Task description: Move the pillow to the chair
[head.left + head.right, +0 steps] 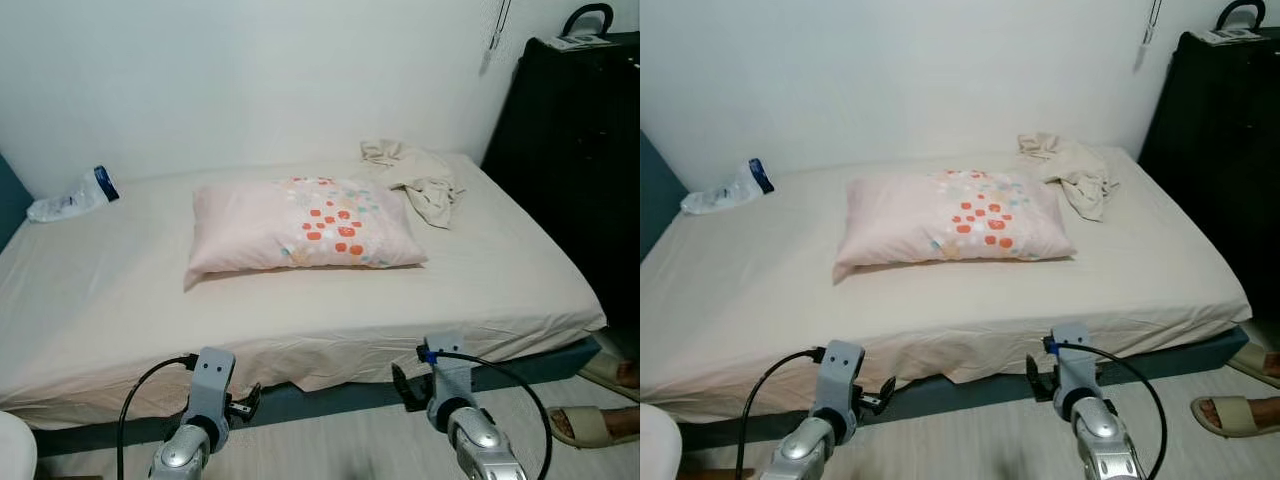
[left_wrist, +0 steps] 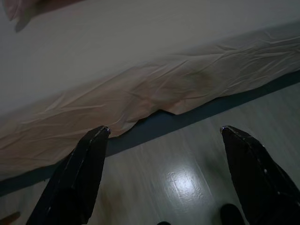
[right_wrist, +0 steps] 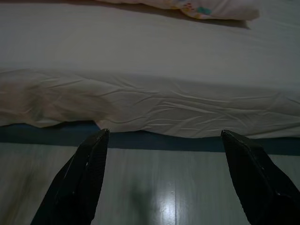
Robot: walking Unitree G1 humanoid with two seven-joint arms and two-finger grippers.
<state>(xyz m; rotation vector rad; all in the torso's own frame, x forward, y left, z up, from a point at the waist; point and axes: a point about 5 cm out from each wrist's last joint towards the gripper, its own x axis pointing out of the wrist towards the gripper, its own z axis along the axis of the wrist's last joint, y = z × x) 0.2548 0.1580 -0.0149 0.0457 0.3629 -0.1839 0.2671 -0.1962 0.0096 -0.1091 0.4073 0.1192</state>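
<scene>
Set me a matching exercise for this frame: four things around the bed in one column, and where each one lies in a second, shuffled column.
Things:
1. pillow
2. crumpled cloth
3. plastic bag
4. sandals

Places:
A. far left of the bed, by the wall
B. on the floor at the bed's right corner
C. middle of the bed
D. far right of the bed, near the black cabinet

Pairs: 1-C, 2-D, 3-A, 4-B

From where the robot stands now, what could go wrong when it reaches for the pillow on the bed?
1. The pillow lies mid-bed, well beyond the open left gripper and right gripper, which are low by the bed edge; a long forward lean may be needed.
2. The crumpled cloth lies close to the pillow's far corner and could be dragged along.
3. Sandalled feet stand at the robot's right, so turning that way risks contact.
</scene>
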